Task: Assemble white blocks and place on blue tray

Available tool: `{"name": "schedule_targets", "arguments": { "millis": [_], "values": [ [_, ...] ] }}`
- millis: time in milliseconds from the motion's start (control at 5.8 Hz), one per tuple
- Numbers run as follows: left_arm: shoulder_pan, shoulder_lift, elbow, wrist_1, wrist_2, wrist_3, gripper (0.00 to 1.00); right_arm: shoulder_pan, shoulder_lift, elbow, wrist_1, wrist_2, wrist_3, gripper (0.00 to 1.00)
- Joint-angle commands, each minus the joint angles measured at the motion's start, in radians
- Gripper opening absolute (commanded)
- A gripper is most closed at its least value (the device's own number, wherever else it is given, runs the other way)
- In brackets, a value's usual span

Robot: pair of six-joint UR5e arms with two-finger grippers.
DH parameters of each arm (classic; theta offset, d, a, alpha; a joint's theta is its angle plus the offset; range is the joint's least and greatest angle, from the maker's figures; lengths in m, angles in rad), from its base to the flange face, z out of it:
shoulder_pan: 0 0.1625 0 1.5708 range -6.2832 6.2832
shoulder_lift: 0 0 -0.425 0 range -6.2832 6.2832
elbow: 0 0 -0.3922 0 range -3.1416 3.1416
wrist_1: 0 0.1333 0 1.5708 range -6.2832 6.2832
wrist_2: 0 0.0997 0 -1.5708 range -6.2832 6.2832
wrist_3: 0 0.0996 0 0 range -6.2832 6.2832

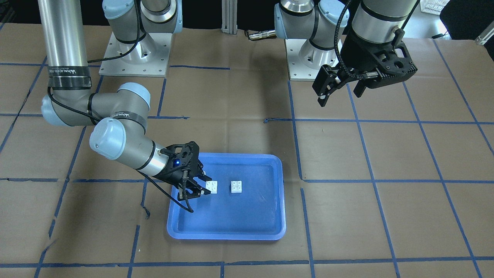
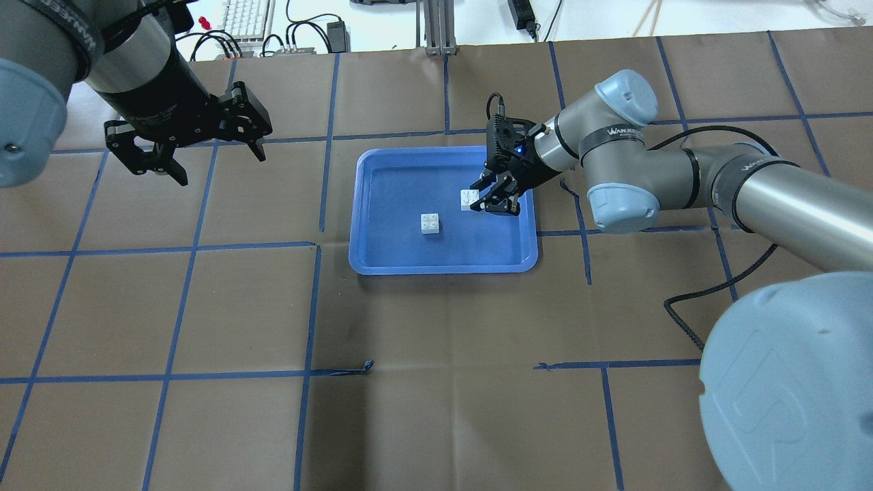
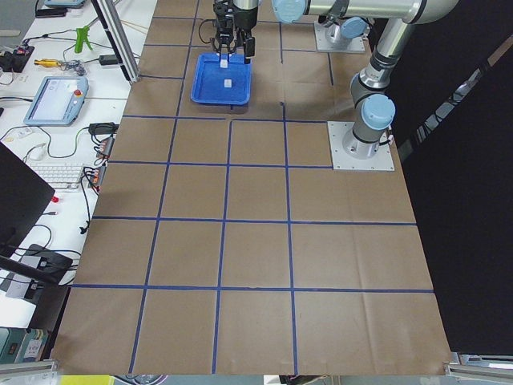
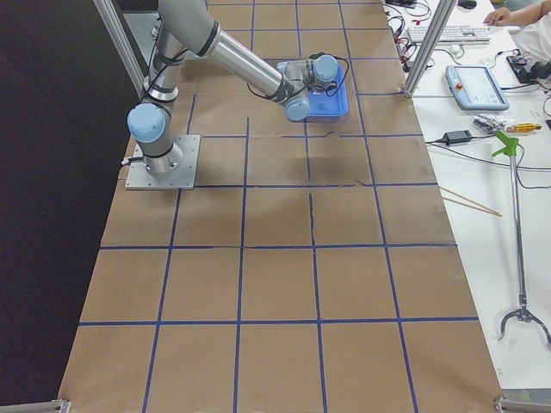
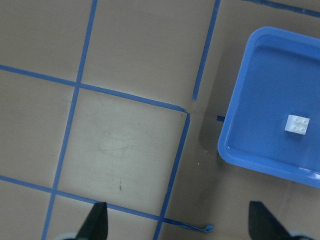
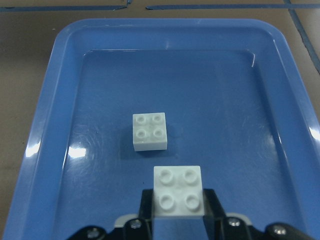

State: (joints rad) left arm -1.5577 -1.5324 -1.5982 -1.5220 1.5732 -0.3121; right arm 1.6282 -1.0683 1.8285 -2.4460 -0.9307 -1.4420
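The blue tray lies mid-table and holds one of the two white blocks. One white block sits free on the tray floor, studs up; it also shows in the right wrist view. My right gripper is raised above the tray floor, and its fingers press the sides of the other white block, which is also studs up. That block is lifted off the tray floor. My left gripper is open and empty, high above the bare table, away from the tray.
The table is brown paper with a grid of blue tape lines. The two arm bases stand at the robot's edge. Desks with a keyboard and a pendant lie beyond the table's end.
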Motion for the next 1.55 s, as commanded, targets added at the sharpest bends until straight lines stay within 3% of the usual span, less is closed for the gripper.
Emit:
{"name": "schedule_targets", "arguments": {
  "millis": [0, 172, 1379],
  "values": [
    [-0.001, 0.0, -0.003, 0.005, -0.005, 0.002, 0.99, 0.03, 0.037, 0.006, -0.089, -0.002, 0.063, 0.31],
    [0.001, -0.003, -0.011, 0.031, -0.004, 0.162, 0.99, 0.033, 0.041, 0.008, -0.09, -0.002, 0.065, 0.31],
    [0.005, 0.015, -0.022, 0.056, -0.005, 0.189, 0.99, 0.056, 0.08, 0.031, -0.137, -0.002, 0.065, 0.31]
  ]
}}
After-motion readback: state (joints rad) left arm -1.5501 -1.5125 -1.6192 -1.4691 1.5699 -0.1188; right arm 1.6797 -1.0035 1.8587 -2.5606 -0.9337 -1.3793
